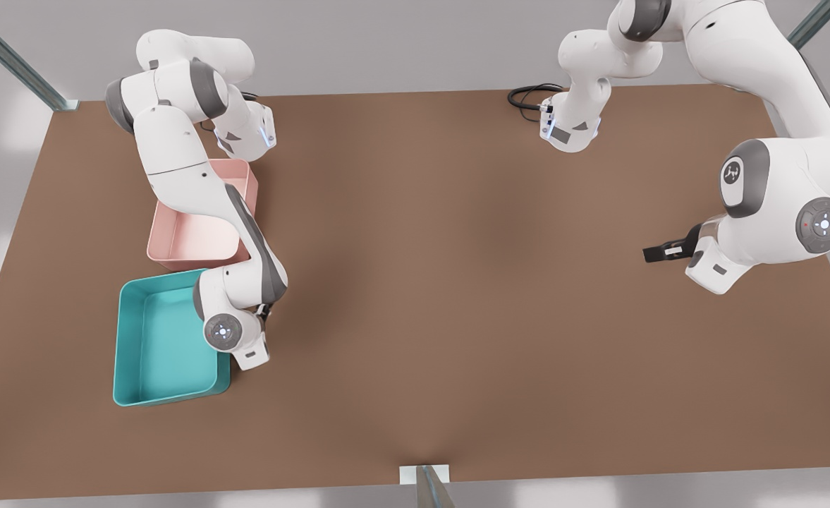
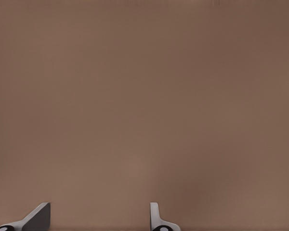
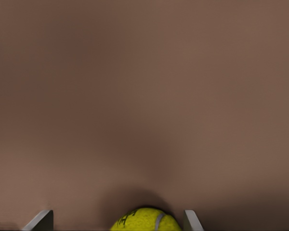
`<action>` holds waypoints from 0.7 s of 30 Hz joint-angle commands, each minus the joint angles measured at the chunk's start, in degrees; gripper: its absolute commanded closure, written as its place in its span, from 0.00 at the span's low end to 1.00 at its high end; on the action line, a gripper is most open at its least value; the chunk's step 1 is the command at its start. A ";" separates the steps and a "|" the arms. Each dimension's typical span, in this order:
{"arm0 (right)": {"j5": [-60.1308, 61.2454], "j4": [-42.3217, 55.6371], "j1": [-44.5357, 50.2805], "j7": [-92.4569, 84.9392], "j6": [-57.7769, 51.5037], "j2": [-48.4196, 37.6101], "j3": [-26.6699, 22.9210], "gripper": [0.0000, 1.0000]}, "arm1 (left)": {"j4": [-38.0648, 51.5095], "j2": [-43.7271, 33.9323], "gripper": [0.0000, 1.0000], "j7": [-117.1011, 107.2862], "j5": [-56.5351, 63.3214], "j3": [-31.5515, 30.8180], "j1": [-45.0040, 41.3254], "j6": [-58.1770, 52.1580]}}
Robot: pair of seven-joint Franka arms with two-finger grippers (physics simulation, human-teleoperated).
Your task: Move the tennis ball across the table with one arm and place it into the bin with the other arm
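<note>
The tennis ball point(image 3: 145, 220) is yellow-green and rests on the brown table point(image 1: 457, 282), casting a dark shadow. My right gripper point(image 3: 118, 215) is open around it; one finger is close beside the ball and the other stands well apart from it. My left gripper point(image 2: 98, 208) is open over bare tabletop with nothing between its fingers. In the front view the ball is hidden. There, one arm's hand point(image 1: 235, 339) hangs at the near corner of a teal bin point(image 1: 127, 346). The other arm's black finger point(image 1: 658, 252) pokes out at the front view's right.
A pink bin point(image 1: 175, 247) stands just behind the teal one, partly under the white arm. A black cable point(image 1: 527, 95) loops at the table's far edge. Metal frame posts stand at the corners and at the near edge point(image 1: 429, 487).
</note>
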 commanded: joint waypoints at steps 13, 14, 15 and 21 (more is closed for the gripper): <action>-2.51 -1.15 -1.79 -16.55 -0.12 0.55 -0.13 0.00 | 0.19 -0.07 0.00 -1.04 0.17 -1.03 -0.51 0.05; -2.51 -1.67 -1.88 -16.64 -0.21 0.46 -0.21 0.00 | 0.19 -0.07 0.00 -1.04 0.17 -1.03 -0.51 0.05; -2.51 -2.11 -2.05 -16.82 -0.21 0.46 -0.13 0.00 | 0.19 0.02 0.00 -1.04 0.09 -1.03 -0.51 0.05; -2.51 -3.17 -2.14 -16.82 0.40 0.55 -0.21 0.00 | 0.19 0.37 0.00 -1.04 0.17 -1.03 -0.51 0.05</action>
